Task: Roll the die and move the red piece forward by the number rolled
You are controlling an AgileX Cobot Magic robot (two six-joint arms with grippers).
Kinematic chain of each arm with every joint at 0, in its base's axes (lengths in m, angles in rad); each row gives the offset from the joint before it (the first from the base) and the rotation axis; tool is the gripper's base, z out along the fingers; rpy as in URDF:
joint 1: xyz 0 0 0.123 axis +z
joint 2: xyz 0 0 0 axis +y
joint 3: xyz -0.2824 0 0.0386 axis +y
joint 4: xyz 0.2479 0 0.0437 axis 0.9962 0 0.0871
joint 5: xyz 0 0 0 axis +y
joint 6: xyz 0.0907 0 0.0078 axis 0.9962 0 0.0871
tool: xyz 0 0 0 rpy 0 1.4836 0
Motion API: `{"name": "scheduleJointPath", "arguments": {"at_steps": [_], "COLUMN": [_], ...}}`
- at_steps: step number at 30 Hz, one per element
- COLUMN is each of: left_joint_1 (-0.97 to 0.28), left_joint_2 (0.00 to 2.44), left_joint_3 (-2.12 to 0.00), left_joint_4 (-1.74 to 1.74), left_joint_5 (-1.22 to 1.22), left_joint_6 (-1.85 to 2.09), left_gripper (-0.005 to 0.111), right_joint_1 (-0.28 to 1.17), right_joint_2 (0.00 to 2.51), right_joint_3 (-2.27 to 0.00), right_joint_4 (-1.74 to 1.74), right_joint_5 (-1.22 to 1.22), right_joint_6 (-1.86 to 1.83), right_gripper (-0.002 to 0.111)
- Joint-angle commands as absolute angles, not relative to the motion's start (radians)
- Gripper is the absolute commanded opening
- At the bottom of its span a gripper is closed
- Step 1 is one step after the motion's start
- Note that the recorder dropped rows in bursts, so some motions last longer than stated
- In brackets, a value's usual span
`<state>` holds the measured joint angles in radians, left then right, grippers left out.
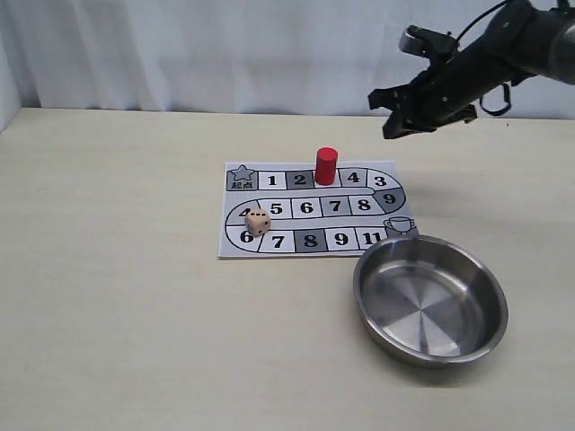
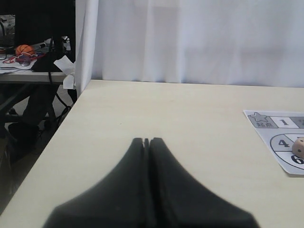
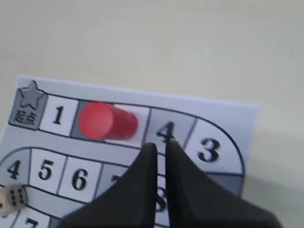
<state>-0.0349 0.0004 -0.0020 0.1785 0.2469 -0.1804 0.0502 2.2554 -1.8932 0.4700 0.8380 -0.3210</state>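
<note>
Red piece [image 1: 326, 166] stands upright on the board [image 1: 231, 244], near the raised right hand [image 1: 395, 126] but apart from it. That hand is clenched on nothing. The die [image 1: 258, 222] lies farther off.

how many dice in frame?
1. The die sits on the board's left bend, by squares 4 and 6. The steel bowl holds none; nothing seems hidden.
</note>
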Motion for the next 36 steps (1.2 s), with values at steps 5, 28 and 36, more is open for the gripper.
{"name": "scheduleJointPath", "arguments": {"at_steps": [5, 28, 36], "left_joint_1": [-0.035, -0.035, -0.035], "left_joint_2": [0.000, 0.000, 0.000], "left_joint_3": [0.000, 0.000, 0.000], "left_joint_4": [0.175, 0.175, 0.175], "left_joint_5": [0.234, 0.234, 0.234], "left_joint_6": [-0.185, -0.185, -0.185], "left_gripper": [0.000, 0.000, 0.000], "right_joint_1": [-0.041, -0.056, -0.056], "right_joint_2": [2.233, 2.001, 1.676], "right_joint_3": [-1.890, -1.697, -1.487], "right_joint_4": [0.183, 0.000, 0.000], "right_joint_5": [1.070, 1.146, 1.085], "right_joint_6": [-0.140, -0.035, -0.035], "right_gripper": [0.004, 0.004, 0.004]}}
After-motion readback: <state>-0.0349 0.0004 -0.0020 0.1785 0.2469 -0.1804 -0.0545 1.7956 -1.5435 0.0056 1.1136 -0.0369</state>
